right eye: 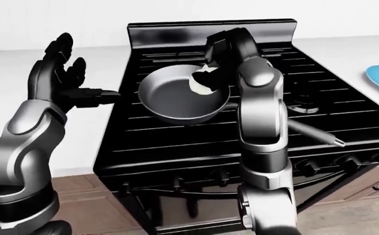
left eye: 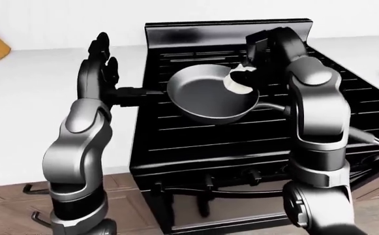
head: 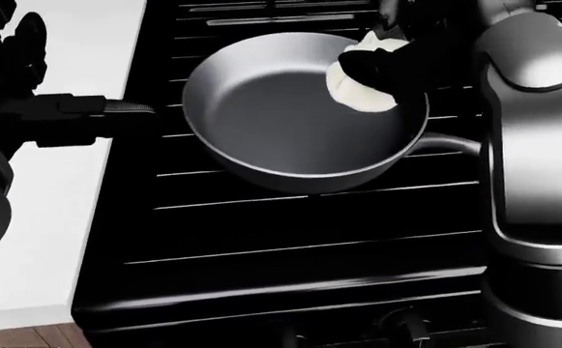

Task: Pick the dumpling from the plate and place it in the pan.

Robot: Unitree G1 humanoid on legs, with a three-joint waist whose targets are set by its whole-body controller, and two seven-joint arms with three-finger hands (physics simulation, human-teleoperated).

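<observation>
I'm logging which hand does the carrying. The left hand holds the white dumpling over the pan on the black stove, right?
Not quite: the right hand holds the dumpling, as the head view shows. The left hand is open, beside the stove. The dumpling is over the pan.

- No text, label, brand, number or sign can be read in any view.
- The stove and its knobs bear no legible marks.

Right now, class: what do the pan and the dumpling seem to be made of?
Pan: likely metal, with a matte grey finish and soft sheen along the rim. Dumpling: pale, doughy-looking, with a smooth rounded surface, held in the right hand.
</observation>
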